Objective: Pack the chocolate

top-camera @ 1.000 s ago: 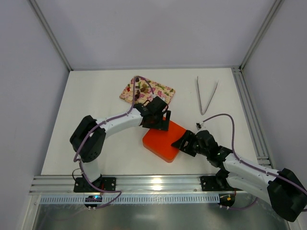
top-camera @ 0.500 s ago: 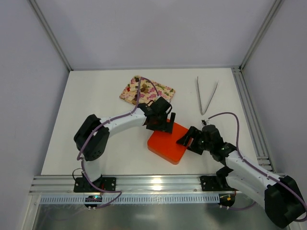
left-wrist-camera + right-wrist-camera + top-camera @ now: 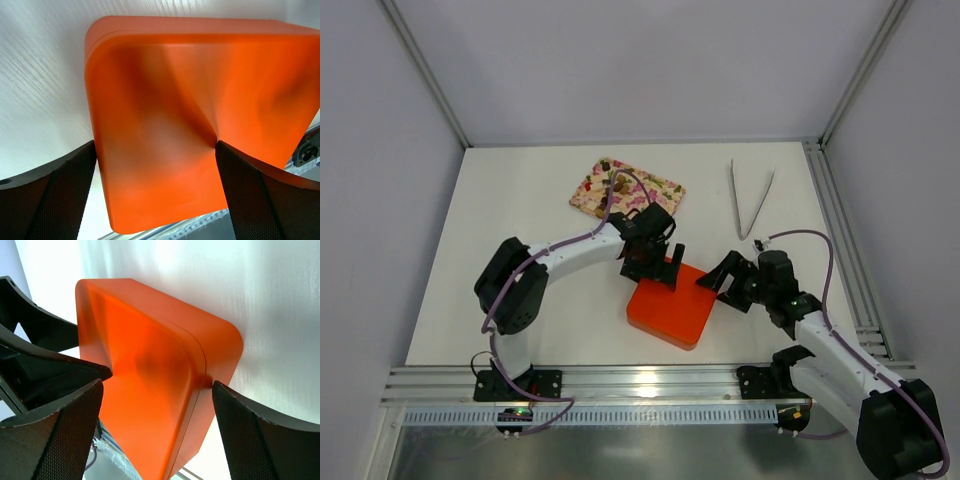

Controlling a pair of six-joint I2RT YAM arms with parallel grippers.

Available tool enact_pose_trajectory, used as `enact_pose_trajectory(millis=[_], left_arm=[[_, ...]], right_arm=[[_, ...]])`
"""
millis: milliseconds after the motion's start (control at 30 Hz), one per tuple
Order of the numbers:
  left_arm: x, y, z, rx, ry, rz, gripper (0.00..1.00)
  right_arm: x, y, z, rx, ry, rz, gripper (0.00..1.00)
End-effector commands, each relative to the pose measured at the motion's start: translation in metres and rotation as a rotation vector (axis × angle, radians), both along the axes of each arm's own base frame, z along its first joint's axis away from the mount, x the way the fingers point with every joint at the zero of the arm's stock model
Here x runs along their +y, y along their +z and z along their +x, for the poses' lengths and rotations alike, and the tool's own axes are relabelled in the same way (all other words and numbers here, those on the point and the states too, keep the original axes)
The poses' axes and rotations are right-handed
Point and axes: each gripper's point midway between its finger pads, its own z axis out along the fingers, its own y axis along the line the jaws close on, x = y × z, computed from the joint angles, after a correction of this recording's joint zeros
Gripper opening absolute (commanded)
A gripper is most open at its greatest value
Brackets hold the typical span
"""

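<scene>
Here the orange box lies closed mid-bench, its lid seam running along the rounded edge, with open white bench to its left. The left hand hangs over the box's far edge, fingers spread wide and gripping nothing. The right hand sits just beside the box's right corner, likewise released. The chocolate lies on the floral tray beyond the box. Metal tongs rest at the far right, well apart.

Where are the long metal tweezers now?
Top view: the long metal tweezers lie far right on the white table, right of the pink floral tray.
</scene>
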Motion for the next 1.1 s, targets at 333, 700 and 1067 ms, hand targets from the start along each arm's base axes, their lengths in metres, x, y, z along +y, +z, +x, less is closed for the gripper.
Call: enact_pose_trajectory(millis=[333,700,1067], left_arm=[[0.019,-0.015,-0.012,0.112,-0.001,0.036,0.98],[0.015,-0.005,0.006,0.084,0.114,-0.038,1.00],[0.018,0.024,0.004,0.034,0.069,-0.158,1.00]], right_arm=[[0.015,0.014,-0.037,-0.059,0.205,0.062,0.89],[0.036,-0.012,-0.082,0.009,0.266,0.057,0.89],[0.033,-0.028,-0.094,0.050,0.256,0.055,0.86]])
